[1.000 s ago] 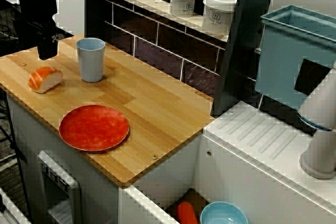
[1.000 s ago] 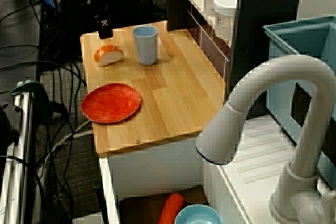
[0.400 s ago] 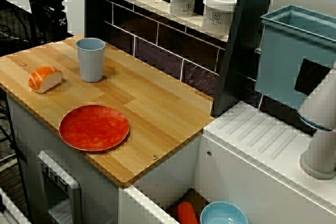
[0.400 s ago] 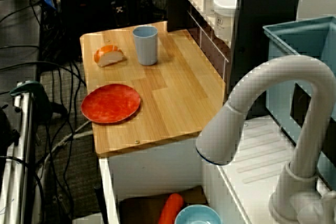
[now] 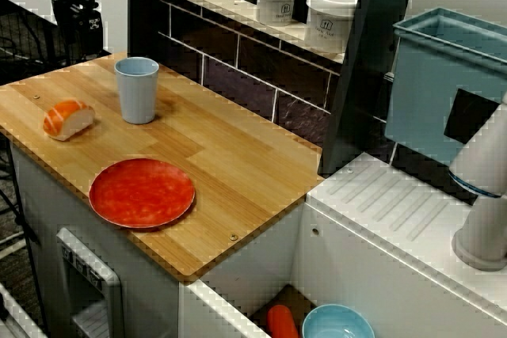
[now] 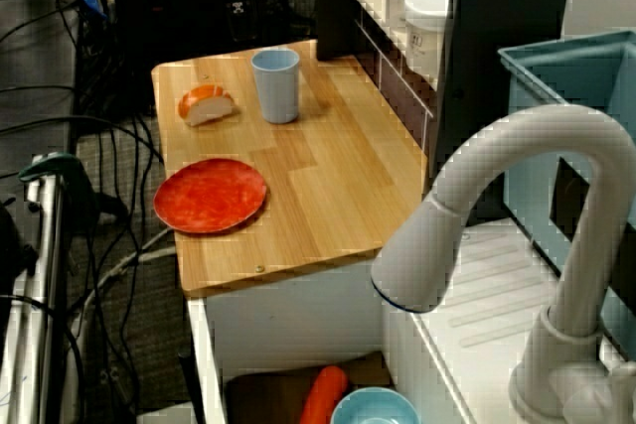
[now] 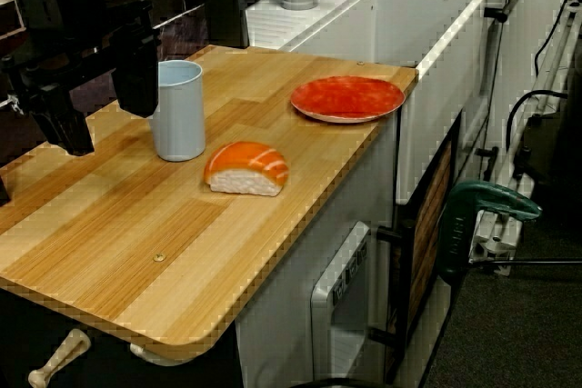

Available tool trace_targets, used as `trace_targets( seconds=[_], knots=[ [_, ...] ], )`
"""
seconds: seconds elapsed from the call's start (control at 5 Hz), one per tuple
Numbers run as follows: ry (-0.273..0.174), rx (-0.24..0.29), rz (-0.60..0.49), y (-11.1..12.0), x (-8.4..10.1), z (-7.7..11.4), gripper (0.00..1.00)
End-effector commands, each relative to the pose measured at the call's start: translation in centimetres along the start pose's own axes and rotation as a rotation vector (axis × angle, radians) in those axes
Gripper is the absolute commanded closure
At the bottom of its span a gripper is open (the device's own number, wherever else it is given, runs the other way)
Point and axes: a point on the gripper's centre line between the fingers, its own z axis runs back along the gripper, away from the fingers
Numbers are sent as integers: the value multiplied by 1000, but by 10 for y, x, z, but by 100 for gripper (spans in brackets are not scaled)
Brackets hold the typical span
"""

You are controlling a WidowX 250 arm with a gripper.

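The black two-fingered gripper hangs spread and empty beside the light blue plastic cup, with the orange-topped sushi piece lying near this cup, so any lowering must avoid its rim.

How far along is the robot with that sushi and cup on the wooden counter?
Done: nothing that shows; the salmon sushi piece lies on the wooden counter, apart from the bare round red plate. In hand: nothing; the black hand hangs open, raised, near the upright pale blue cup. Left: seemingly everything.
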Motion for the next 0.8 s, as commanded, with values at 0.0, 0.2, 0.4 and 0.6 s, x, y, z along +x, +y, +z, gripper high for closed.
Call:
trace_targets(
  seconds=[0.0, 0.2, 0.4, 0.6],
  knots=[
    [32, 38, -44, -2, 1, -5, 0],
    [29, 47, -31, -6, 4, -13, 0],
    [12, 107, 80, -8, 8, -17, 0],
    [25, 143, 148, -6, 11, -22, 0]
  ],
)
